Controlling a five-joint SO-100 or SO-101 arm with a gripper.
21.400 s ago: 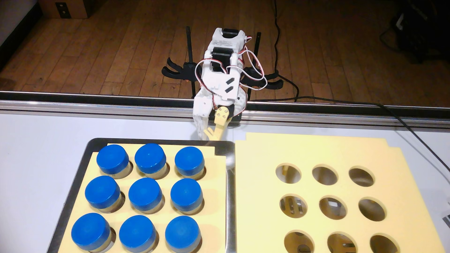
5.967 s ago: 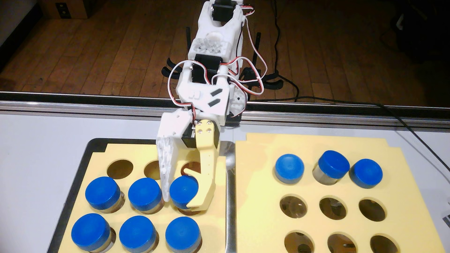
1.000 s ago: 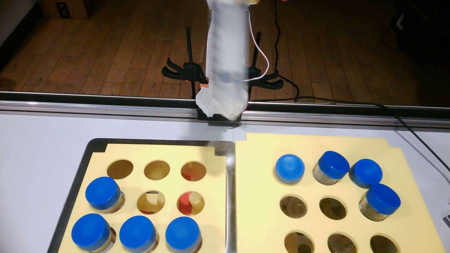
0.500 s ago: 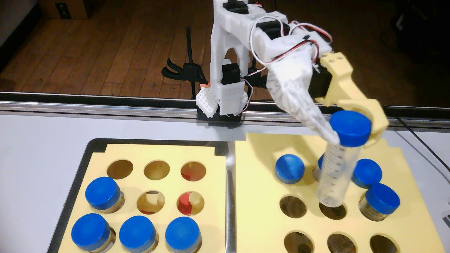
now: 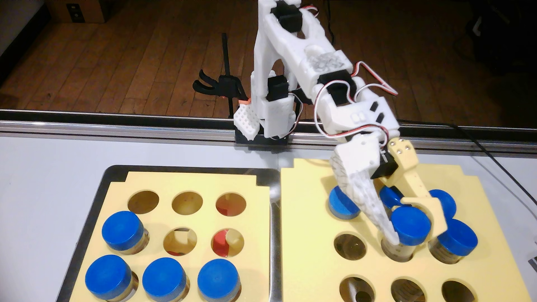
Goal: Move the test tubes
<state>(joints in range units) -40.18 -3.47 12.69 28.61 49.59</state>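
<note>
Fixed view: gripper (image 5: 414, 236) clenched on blue cap of test tube (image 5: 410, 226), sunk into centre hole of right foam block (image 5: 308, 232). Tube likely light, rigid, smooth plastic; hold thick cap. Four tubes (image 5: 122, 231) remain along left and near edges of tray (image 5: 87, 220); foam soft, matte.

held tube (image 5: 410, 227) lowered into middle hole, pincer (image 5: 415, 236) down

Metal tray (image 5: 274, 261); yellow foam (image 5: 308, 232); cables (image 5: 494, 156)
</note>
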